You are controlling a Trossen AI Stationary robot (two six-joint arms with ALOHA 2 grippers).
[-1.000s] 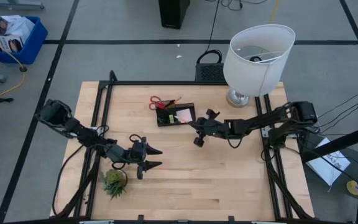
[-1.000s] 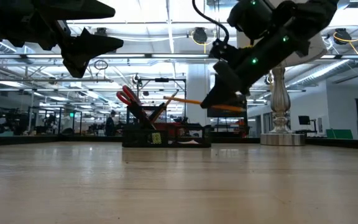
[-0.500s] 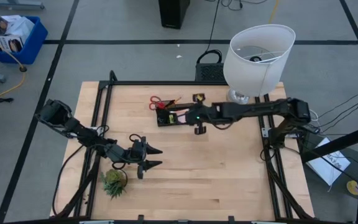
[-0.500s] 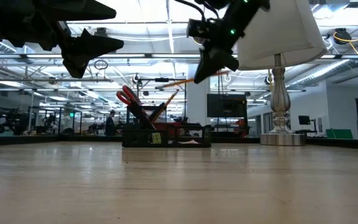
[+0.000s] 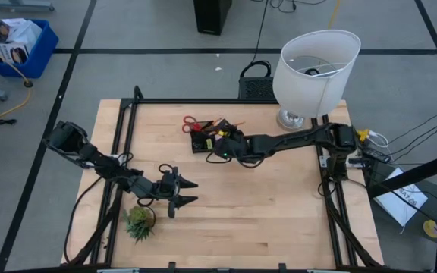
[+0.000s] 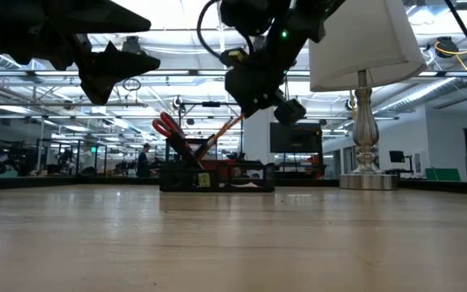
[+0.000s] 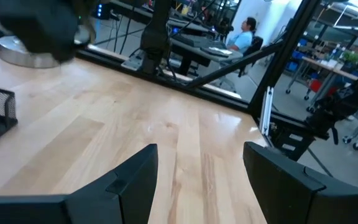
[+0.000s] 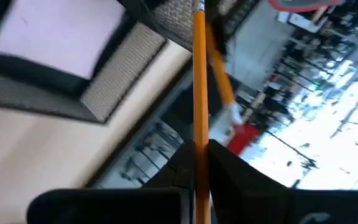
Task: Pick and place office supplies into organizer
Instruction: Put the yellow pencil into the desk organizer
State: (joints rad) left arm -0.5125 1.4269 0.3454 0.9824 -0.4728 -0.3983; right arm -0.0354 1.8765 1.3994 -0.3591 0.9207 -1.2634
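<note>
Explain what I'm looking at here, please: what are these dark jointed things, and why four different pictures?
They are two robot arms at a wooden table, each ending in a pincer. One camera looks straight down, one sits at table height, and one rides on each wrist. The right pincer is shut on an orange pencil, over a black desk organizer that holds red scissors and a pink note pad. The left pincer waits open near a small potted plant. A white lamp stands at the table's far corner.
</note>
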